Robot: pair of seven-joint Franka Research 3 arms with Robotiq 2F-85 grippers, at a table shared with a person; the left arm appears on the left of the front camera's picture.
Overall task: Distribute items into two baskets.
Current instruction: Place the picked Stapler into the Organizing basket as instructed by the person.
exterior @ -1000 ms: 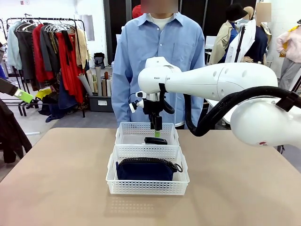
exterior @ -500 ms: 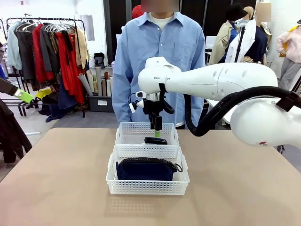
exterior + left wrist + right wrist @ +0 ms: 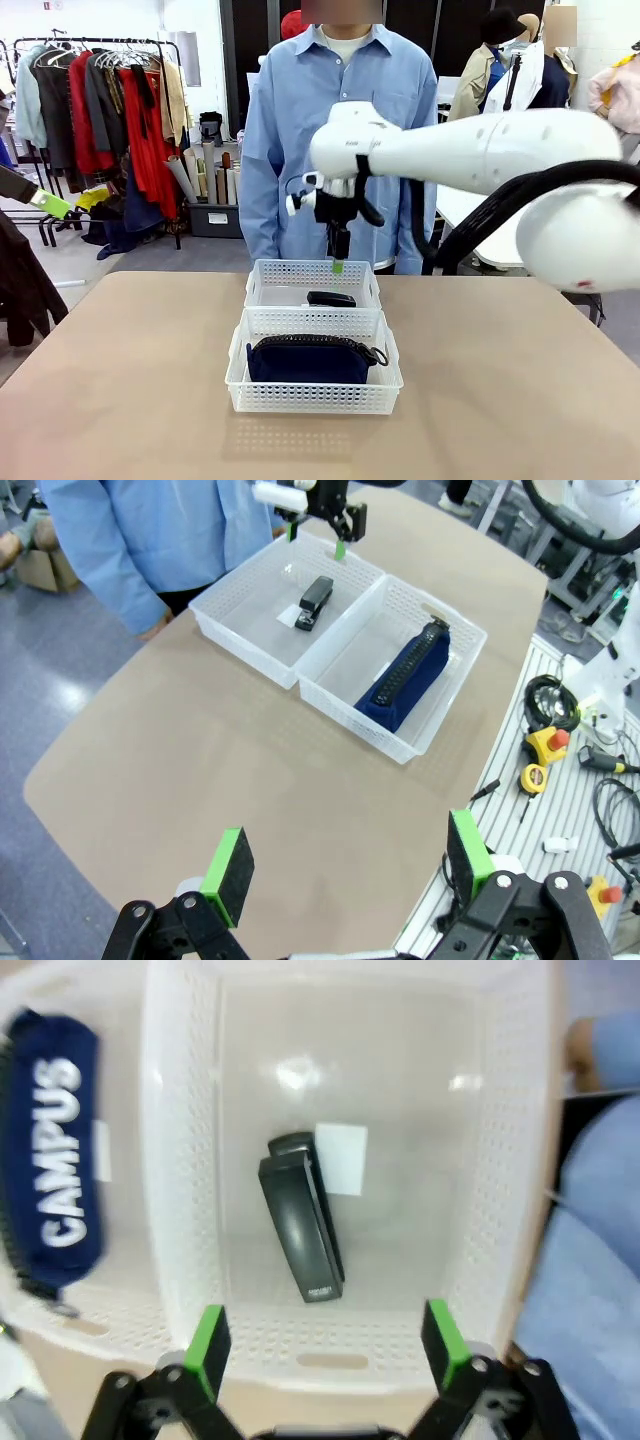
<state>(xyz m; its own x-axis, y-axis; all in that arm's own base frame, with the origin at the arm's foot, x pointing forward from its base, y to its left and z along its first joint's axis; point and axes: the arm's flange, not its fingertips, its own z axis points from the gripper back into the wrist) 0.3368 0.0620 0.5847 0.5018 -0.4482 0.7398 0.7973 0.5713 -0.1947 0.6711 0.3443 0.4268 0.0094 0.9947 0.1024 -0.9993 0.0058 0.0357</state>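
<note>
Both items lay in baskets by this moment, one apiece. A second earlier our right gripper (image 3: 338, 262) had hung low over the far basket (image 3: 268, 283), its green pads just above the stapler (image 3: 330, 298); now it stood clearly higher, above the basket's rim, and the arm behind it had lifted and shifted a little toward the person's chest. We read that as a withdrawal after a release: the fingers were spread wide and held nothing, as the right wrist view showed, with the stapler (image 3: 302, 1230) lying flat on the basket floor between and beyond the pads (image 3: 208, 1344), beside a small white label. The stapler itself had not moved in that second. The navy pouch (image 3: 310, 359) sat unchanged in the near basket (image 3: 314, 398), zip edge up, its white lettering visible at the side of the right wrist view (image 3: 62, 1175). Our left gripper (image 3: 345, 865) hovered well apart from both baskets, high over the bare table (image 3: 200, 770), fingers open and empty. We judged the distribution essentially complete, with one item per basket, so what remained was for the right arm to clear away without clipping the far basket's rim or the person standing just behind it.
</note>
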